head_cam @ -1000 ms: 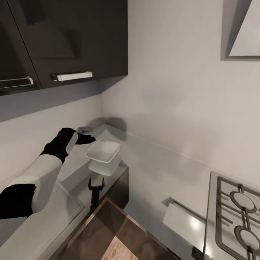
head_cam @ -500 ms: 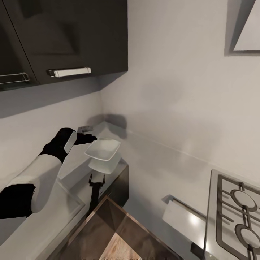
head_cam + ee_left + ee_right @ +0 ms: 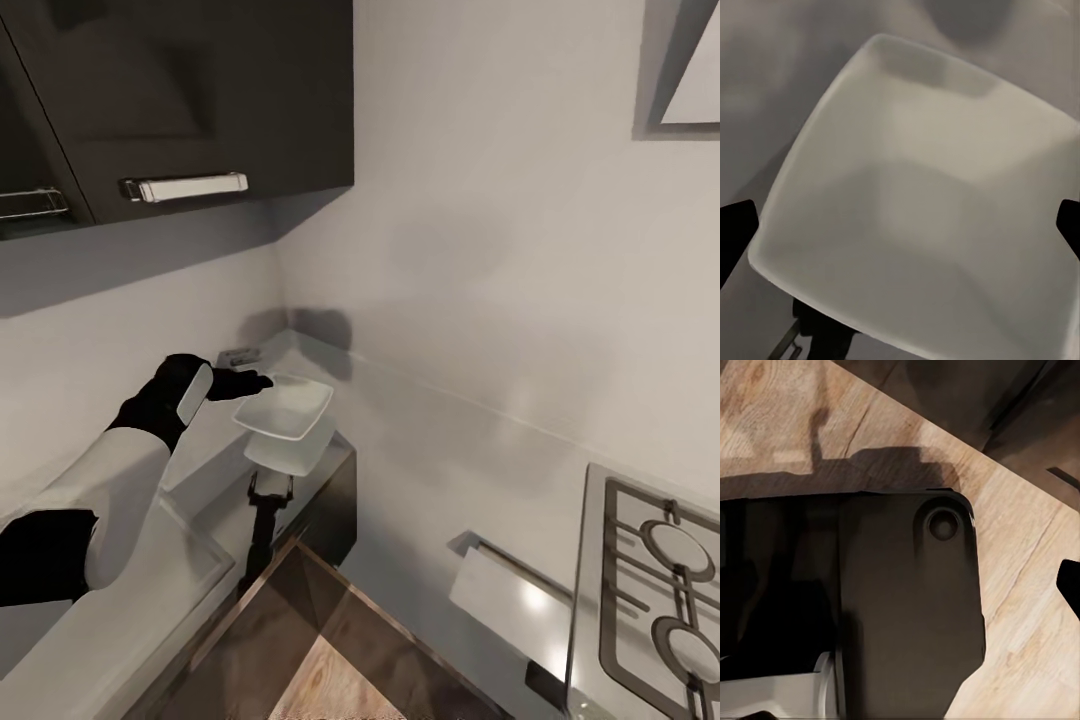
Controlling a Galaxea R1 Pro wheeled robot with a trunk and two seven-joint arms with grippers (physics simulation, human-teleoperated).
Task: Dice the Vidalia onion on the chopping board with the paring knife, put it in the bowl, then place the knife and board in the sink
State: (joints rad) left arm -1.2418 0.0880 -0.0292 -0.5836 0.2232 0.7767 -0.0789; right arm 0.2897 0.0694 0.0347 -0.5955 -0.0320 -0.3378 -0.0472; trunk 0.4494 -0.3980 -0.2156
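Observation:
The bowl [image 3: 285, 410], a shallow white square dish, sits near the inner corner of the grey countertop [image 3: 430, 450]. My left gripper [image 3: 248, 382] reaches over its far-left rim and stands open. In the left wrist view the bowl [image 3: 922, 195] spans the space between the dark fingertips [image 3: 735, 232] at both frame edges. The right wrist view looks down on wooden floor [image 3: 1020, 585] and the robot's dark base [image 3: 907, 607]. One right fingertip [image 3: 1069, 585] shows far out at the edge, with nothing gripped. The onion, paring knife and chopping board are out of view.
The dark two-pronged shadow of my left gripper lies at the counter's edge below the bowl. Dark wall cabinets [image 3: 200, 100] with a chrome handle [image 3: 185, 186] hang above. A hob [image 3: 650, 580] lies at the right. Wooden floor [image 3: 320, 680] shows in the gap between the counters.
The whole head view has drifted a little, so the camera moved. My left gripper has edged slightly further over the bowl's rim. The bowl stays in place.

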